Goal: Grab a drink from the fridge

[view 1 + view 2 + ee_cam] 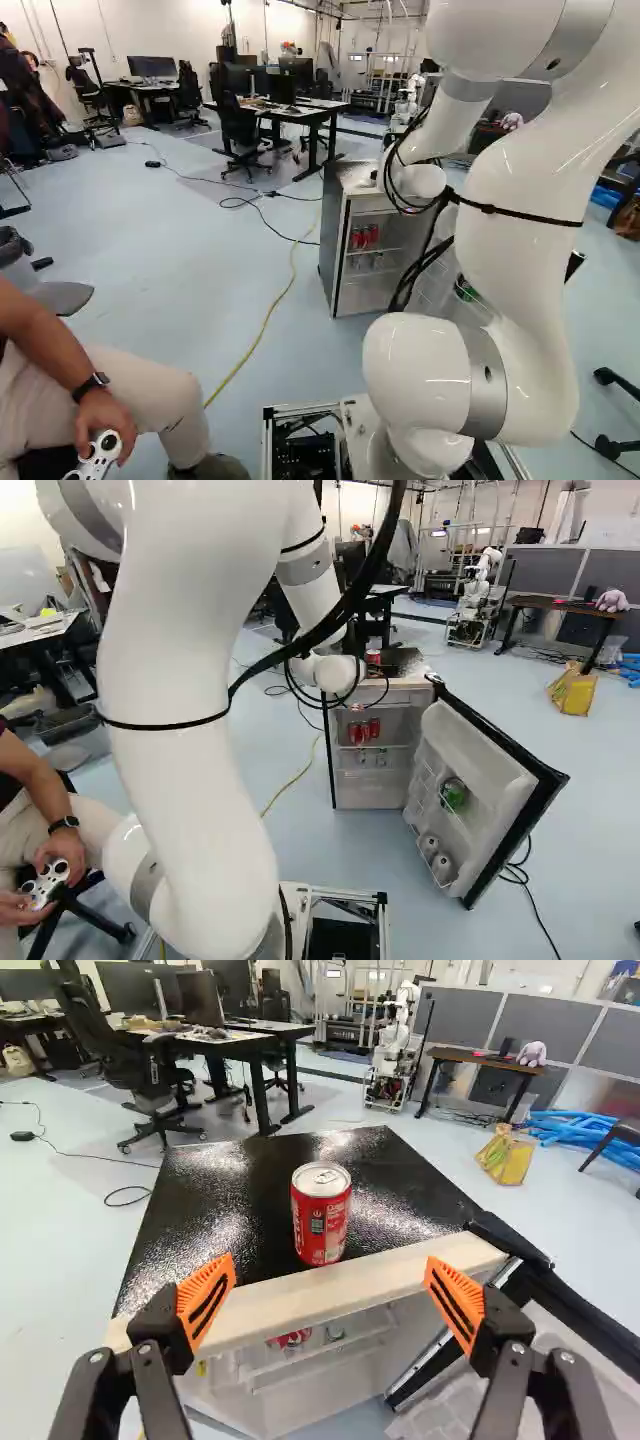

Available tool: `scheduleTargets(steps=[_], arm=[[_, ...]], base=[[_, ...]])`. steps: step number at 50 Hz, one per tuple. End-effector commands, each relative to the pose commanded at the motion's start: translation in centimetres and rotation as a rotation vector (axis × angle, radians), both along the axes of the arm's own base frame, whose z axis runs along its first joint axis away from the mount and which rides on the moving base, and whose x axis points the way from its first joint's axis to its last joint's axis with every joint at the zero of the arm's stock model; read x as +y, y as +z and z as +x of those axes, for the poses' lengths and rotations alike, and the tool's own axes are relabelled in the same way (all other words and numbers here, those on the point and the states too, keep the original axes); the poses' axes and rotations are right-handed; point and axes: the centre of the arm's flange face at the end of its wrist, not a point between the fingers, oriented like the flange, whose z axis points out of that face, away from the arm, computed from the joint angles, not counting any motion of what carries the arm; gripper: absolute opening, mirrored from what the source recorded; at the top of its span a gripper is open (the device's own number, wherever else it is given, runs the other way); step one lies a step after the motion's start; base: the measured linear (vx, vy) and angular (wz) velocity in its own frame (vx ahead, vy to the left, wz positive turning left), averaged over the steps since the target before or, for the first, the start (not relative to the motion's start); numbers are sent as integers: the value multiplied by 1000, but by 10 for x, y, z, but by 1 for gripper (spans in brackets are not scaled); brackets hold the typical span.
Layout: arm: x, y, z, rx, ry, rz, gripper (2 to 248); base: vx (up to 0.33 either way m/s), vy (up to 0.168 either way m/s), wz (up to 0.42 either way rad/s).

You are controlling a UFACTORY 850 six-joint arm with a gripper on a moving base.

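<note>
In the wrist view, the claw (pixel 330 1268) stands wide, with its orange pads (pixel 206 1300) well apart and nothing gripped between them. A red can (pixel 320 1215) stands upright on the glossy black top (pixel 225 1200) of the fridge (pixel 275 1308), near its pale front edge. It is ahead of the claw, lined up with the gap between the fingers and touching neither. Below that edge, the fridge is open, showing part of another red drink can inside. The door (pixel 590 1360) is swung out beside it. Beyond the fridge are an office chair (pixel 150 1080), desks with monitors, a small robot (pixel 393 1035), a yellow bag (pixel 507 1157) and blue tubes (pixel 585 1130).

In the left base view, the fridge stands just left of the arm (pixel 520 220), whose far end hangs over its top and covers part of it. Red drink cans (pixel 364 237) sit side by side on an inner shelf, with silver cans (pixel 368 262) below them. A yellow cable (pixel 262 335) runs across the floor to the left of the fridge.

In the right base view, the red can shows on the fridge's top, just right of the arm's far end. The open door reaches out to the right and toward the base, with a green item (pixel 453 794) in one rack and two pale round items (pixel 436 858) lower down.
</note>
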Motion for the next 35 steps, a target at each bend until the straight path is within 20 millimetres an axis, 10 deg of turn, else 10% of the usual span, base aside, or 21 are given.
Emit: scheduleTargets(steps=[35], arm=[[12,21,-65,3,-24,-1,247]], base=[[0,0,0]])
